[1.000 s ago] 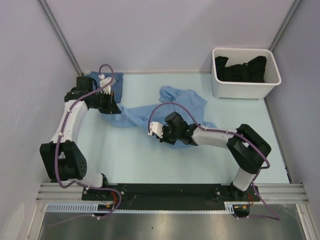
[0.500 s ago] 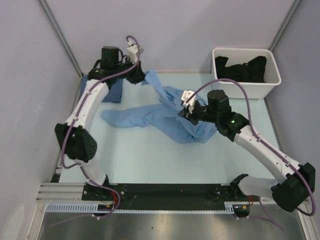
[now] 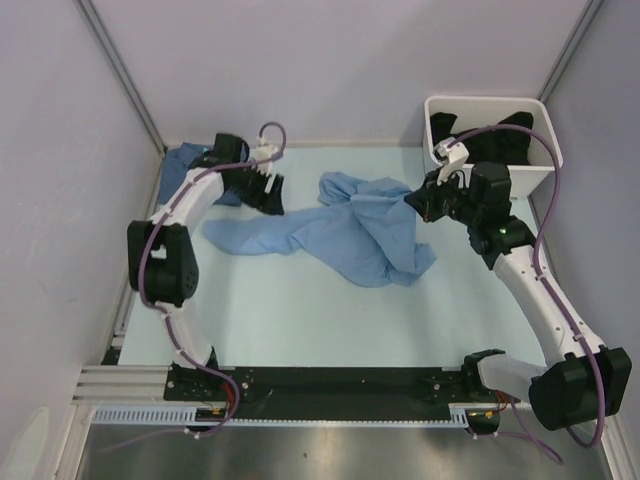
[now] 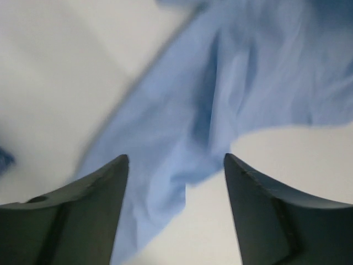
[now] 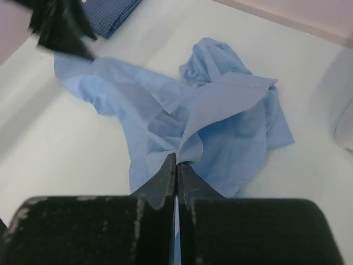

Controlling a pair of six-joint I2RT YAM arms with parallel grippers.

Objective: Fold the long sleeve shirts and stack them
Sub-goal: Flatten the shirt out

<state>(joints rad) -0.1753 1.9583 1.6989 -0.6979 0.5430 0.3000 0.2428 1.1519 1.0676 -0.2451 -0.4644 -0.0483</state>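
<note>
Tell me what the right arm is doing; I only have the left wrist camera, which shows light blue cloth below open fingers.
Observer: The right gripper is shut on an edge of the light blue shirt, on the shirt's right side.
Operator: Where is the other shirt?
Observer: The darker blue shirt lies in the far left corner and looks folded.
Operator: Anything else on the table?
Observer: A white bin holding dark clothes, in the far right corner.

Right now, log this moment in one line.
left tool: open, above light-blue shirt | right tool: shut on light-blue shirt | denim shirt: folded, far left
</note>
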